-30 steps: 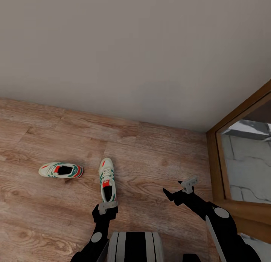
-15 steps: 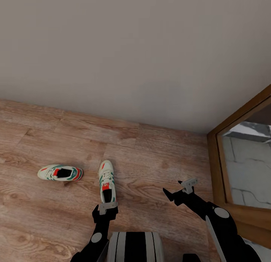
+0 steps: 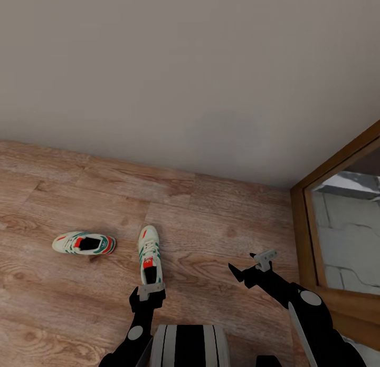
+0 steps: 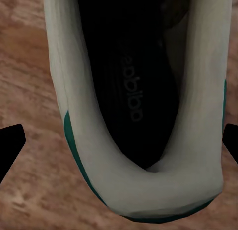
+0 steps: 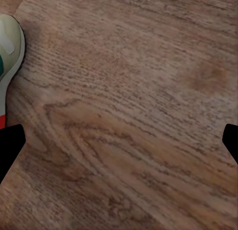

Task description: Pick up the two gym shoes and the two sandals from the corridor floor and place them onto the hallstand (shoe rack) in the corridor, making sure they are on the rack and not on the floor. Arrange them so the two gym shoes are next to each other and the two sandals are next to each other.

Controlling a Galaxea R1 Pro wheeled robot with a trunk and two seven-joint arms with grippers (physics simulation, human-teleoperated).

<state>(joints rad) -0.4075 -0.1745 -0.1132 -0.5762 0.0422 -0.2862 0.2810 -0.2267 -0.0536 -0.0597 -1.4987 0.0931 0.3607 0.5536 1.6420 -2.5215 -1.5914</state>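
Wood-grain corridor floor (image 3: 221, 235) meets a plain grey wall, with a wood-framed glass pane at the frame's right edge. One gym shoe (image 3: 149, 254) lies lower centre, heel toward the left claw (image 3: 151, 290), whose fingers spread wide just above that heel. Another gym shoe (image 3: 84, 243) lies lower left. Right claw (image 3: 252, 265) hangs wide open over bare floor.

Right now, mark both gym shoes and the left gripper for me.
near gym shoe (image 3: 150, 256), head view, on its laced upper.
far gym shoe (image 3: 84, 243), head view, at its opening.
left gripper (image 3: 151, 290), head view, between the fingertips at the near shoe's heel.
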